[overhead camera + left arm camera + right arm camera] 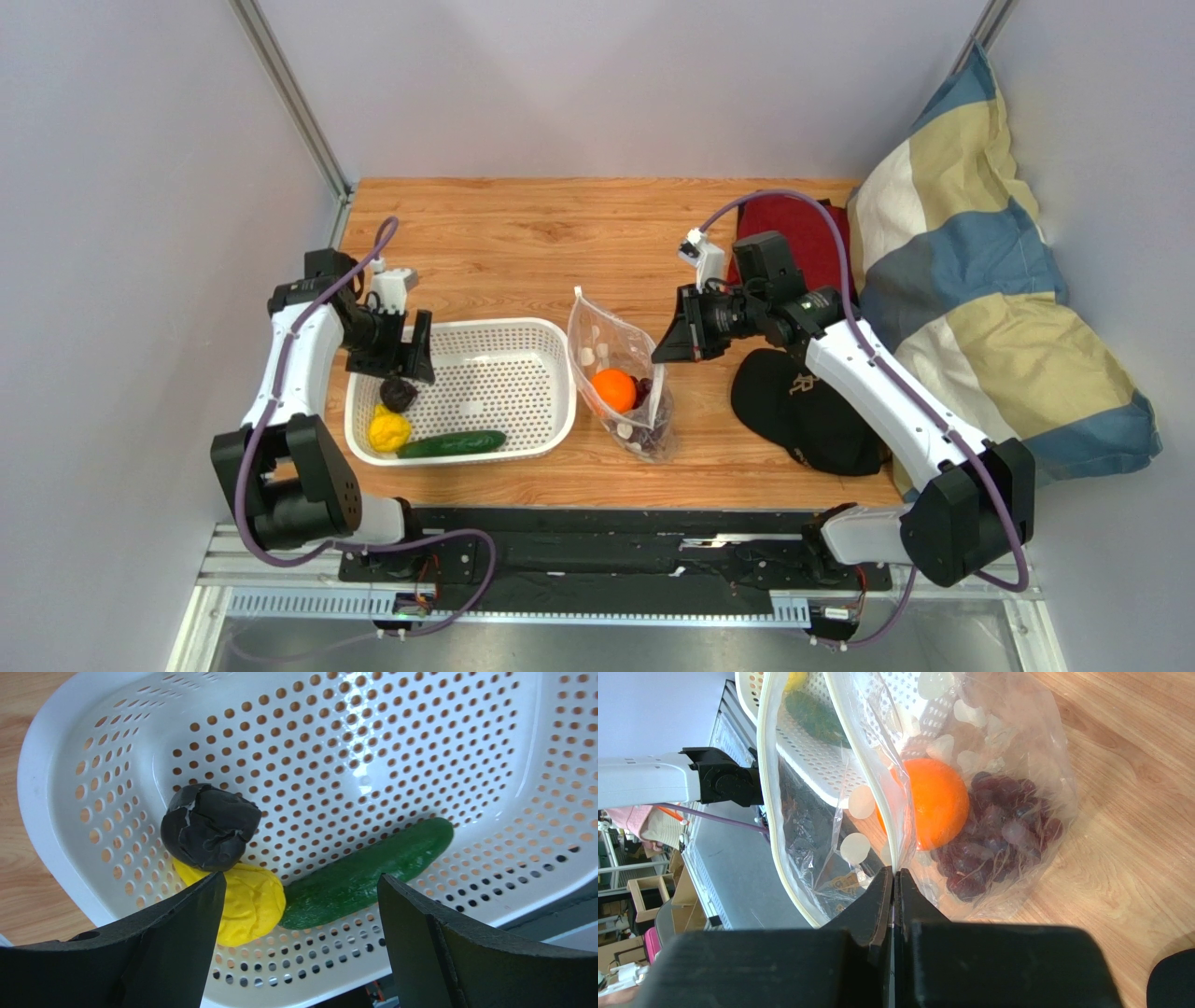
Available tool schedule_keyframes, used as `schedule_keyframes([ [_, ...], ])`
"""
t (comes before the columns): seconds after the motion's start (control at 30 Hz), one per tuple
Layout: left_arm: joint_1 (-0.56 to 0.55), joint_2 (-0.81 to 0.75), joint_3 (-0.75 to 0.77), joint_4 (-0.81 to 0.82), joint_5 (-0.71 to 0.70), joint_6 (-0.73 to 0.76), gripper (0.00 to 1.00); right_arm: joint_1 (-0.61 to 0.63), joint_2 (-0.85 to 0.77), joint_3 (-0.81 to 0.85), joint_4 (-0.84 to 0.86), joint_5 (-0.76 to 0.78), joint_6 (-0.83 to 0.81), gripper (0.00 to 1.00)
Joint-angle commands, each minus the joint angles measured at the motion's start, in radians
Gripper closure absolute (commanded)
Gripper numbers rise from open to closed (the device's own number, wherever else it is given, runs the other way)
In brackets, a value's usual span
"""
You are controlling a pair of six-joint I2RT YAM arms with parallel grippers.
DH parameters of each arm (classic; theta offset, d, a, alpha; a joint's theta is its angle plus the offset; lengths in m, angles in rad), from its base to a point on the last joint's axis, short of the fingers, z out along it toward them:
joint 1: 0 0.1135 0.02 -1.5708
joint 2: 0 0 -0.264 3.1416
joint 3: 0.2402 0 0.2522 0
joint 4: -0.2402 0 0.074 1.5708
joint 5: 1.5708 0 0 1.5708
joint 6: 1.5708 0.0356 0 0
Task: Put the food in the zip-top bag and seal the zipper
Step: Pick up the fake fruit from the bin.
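The bag (pixel 619 367) is found on the counter (pixel 519 238), just right of the basket (pixel 512 378), its mouth end lifted. One lip of the mouth is grasped by the right pincer (pixel 893 879), whose fingers are clenched flat on the plastic. The zipper (pixel 765 798) is seen unsealed, with the two lips parted wide. The orange (pixel 939 802) and grapes (pixel 990 833) are lodged inside the bag at its low end, touching each other.

The left pincer (pixel 302 945) is released, fingers spread, and is hung over the basket's left end. Three items are noted in the basket. The dark fruit (pixel 209 826) is rested against the lemon (pixel 242 899). The cucumber (pixel 365 871) is laid along the near wall, one end touching the lemon.

A black cap (pixel 807 406) is noted on the counter, right of the bag.
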Motion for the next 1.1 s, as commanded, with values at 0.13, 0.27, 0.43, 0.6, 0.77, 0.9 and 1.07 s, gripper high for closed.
schedule_keyframes([
  [0.13,0.006,0.083,-0.054,0.129,-0.114,0.107,0.13,-0.005,-0.002,0.038,0.009,0.008,-0.023,1.00],
  [0.27,0.006,0.134,-0.064,0.185,-0.151,0.136,0.13,-0.003,0.007,0.047,0.009,0.007,-0.024,1.00],
  [0.43,0.006,0.195,-0.085,0.254,-0.173,0.189,0.13,-0.005,0.027,0.058,0.009,0.005,-0.027,1.00],
  [0.6,0.003,0.238,-0.081,0.251,-0.145,0.192,0.24,-0.005,0.039,0.063,0.012,0.005,-0.027,1.00],
  [0.77,-0.021,0.224,-0.062,0.206,-0.105,0.187,0.51,-0.008,0.047,0.064,0.011,0.008,-0.029,1.00],
  [0.9,-0.069,0.154,-0.025,0.124,-0.015,0.186,0.69,-0.006,0.055,0.070,0.012,0.013,-0.030,1.00],
  [1.07,-0.145,0.052,0.083,0.039,0.103,0.149,0.84,-0.005,0.067,0.080,0.011,0.010,-0.030,1.00],
])
